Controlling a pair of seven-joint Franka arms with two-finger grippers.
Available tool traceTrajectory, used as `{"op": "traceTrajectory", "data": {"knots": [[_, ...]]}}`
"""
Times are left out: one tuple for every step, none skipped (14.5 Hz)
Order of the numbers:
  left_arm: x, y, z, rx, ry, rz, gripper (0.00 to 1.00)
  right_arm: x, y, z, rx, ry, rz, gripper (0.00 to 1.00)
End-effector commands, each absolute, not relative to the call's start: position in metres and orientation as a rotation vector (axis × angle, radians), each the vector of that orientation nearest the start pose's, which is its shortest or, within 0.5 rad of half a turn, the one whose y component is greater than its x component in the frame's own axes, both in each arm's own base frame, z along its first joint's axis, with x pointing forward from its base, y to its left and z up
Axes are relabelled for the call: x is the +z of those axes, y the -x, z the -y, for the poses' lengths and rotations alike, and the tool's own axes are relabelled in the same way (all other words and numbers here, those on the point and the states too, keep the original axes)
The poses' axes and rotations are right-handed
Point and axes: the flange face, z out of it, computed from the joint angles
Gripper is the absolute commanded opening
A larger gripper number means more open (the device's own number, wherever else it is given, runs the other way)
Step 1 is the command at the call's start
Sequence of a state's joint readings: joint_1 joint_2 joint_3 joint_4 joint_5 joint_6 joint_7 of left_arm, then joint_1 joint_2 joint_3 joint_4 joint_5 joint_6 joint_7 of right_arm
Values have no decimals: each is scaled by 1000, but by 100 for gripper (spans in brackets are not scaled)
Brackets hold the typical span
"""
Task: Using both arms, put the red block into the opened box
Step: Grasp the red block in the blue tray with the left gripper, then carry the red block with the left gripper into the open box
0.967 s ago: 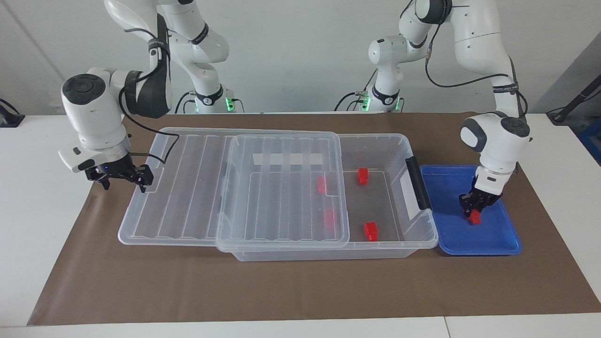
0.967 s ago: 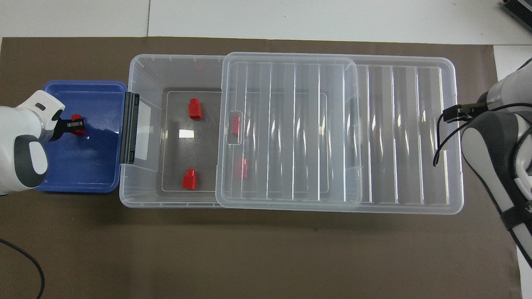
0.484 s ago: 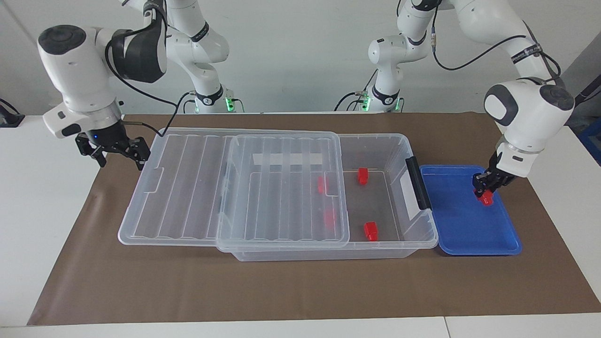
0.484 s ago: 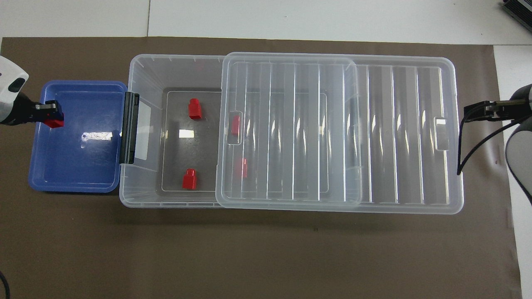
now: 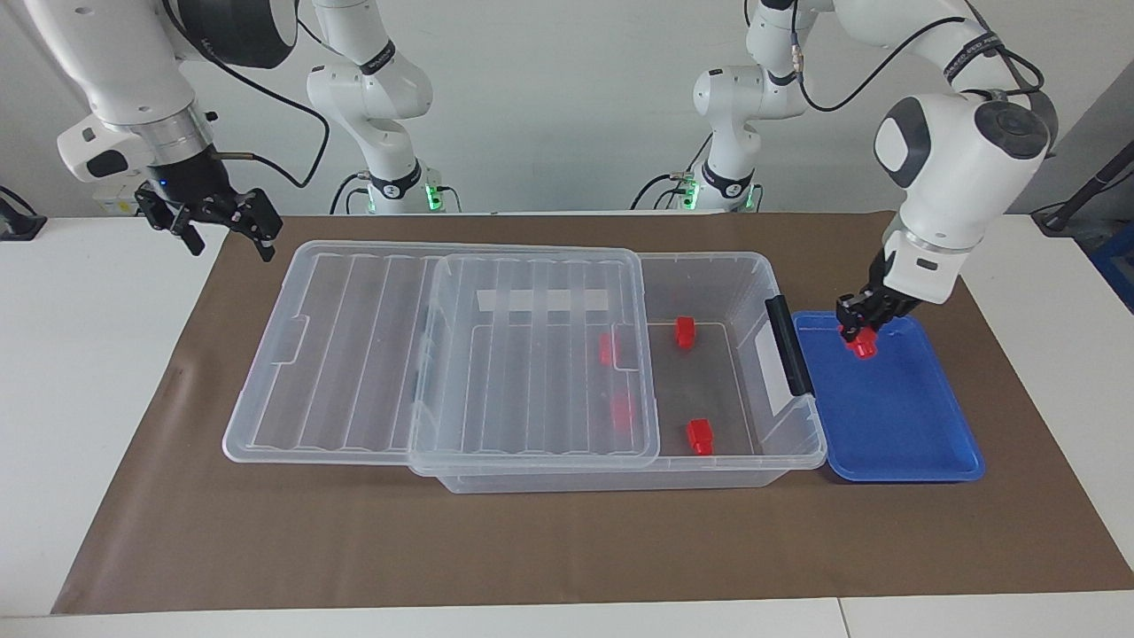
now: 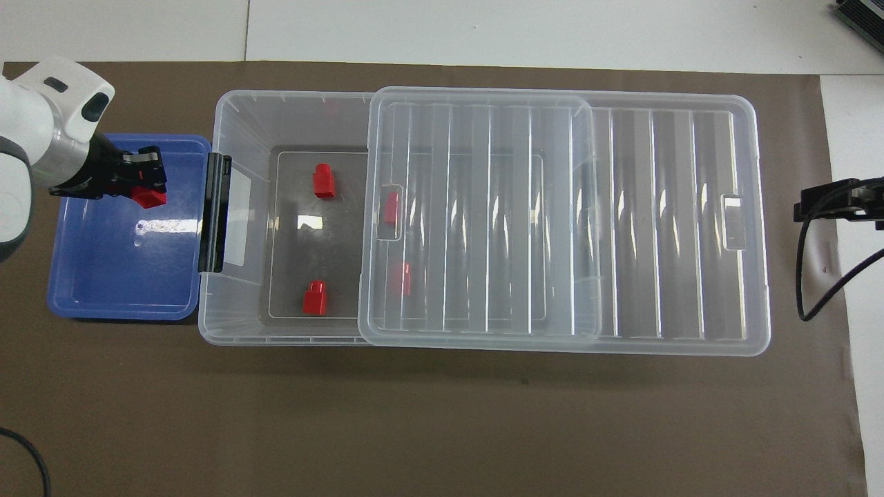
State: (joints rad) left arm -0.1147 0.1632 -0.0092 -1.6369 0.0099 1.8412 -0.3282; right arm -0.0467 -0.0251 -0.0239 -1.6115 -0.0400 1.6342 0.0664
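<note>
Nearest your robots, the right claw [image 5: 221, 226] hangs in the air with its fingers spread wide and nothing between them, over the brown mat [image 5: 567, 540] at the right arm's end of the surface [image 5: 71, 372], clear of the lid's end. That arm is waiting.

Look next at the left claw [image 5: 858, 330]: you have it clamped on the red block [image 5: 861, 346], which hangs just below the fingertips, lifted above the blue tray [image 5: 895, 452]. In the overhead view the held block [image 6: 150, 197] sits over the part of the tray closest to the box's black latch [image 6: 215, 212], but it is not yet over the box.

The clear box [image 5: 753, 266] lies lengthwise along the mat, touching the tray at the left arm's end. Its ribbed lid [image 5: 354, 354] is slid toward the right arm's end, so the section by the latch stands open while the rest is covered.

On the floor of the box you can see four more red blocks. Two lie in the open section: one nearer the robots [image 5: 684, 331] and one farther from them [image 5: 700, 436]. Two more show through the edge of the lid: one nearer [image 5: 606, 348] and one farther [image 5: 623, 413].
</note>
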Motion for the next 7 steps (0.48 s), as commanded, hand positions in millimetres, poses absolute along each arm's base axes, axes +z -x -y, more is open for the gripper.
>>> {"op": "traceTrajectory", "data": {"knots": [[528, -605, 118, -58, 3092, 390, 0, 635, -549, 38, -30, 3151, -255, 100], [528, -603, 129, -70, 3094, 405, 0, 635, -548, 37, -27, 3149, -254, 100], [529, -602, 137, -82, 3095, 417, 0, 635, -548, 39, -27, 3147, -259, 100], [530, -602, 146, -104, 3100, 440, 0, 635, -548, 39, -32, 3147, -259, 100], [531, -603, 156, -152, 3111, 468, 0, 635, -549, 37, -34, 3147, -254, 100], [527, -603, 164, -190, 3117, 496, 0, 634, -549, 37, -37, 3147, -254, 100], [516, -602, 169, -195, 3120, 490, 0, 634, -548, 37, -37, 3147, -254, 100]]}}
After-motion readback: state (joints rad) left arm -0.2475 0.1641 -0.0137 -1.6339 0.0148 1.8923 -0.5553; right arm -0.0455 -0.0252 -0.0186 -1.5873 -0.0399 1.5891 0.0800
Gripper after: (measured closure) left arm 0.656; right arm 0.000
